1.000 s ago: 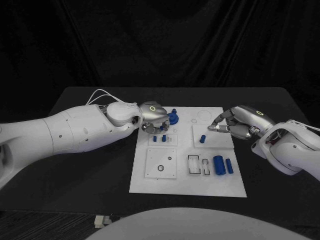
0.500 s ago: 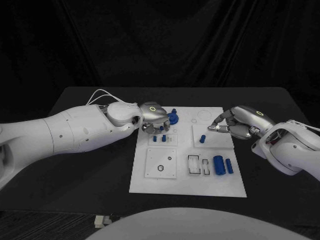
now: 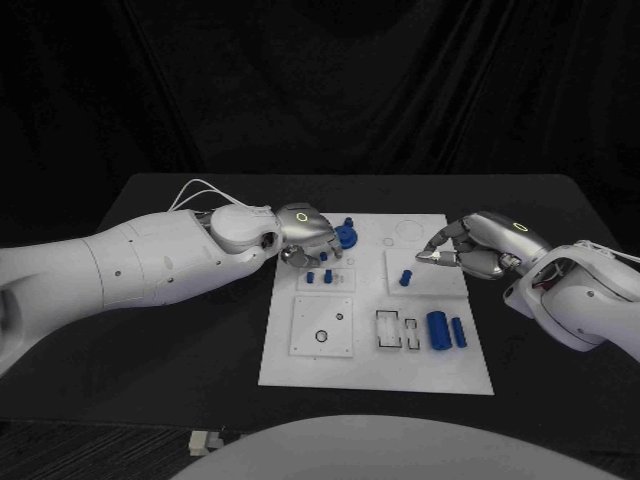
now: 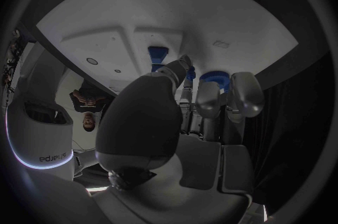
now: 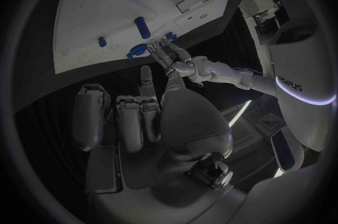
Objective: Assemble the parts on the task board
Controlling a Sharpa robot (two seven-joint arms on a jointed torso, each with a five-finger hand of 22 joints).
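Left hand (image 3: pixel 309 232) works at the task board's (image 3: pixel 378 370) far left corner, fingers curled down just beside the upright blue part (image 3: pixel 346 235); whether it grips anything cannot be told. Right hand (image 3: pixel 472 248), fingers curled, apparently holding nothing, hovers at the far right edge.

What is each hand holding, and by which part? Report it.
Right hand: nothing held, its fingers curled above the task board. Left hand: fingertips down among the small blue parts; whether they pinch one cannot be told.
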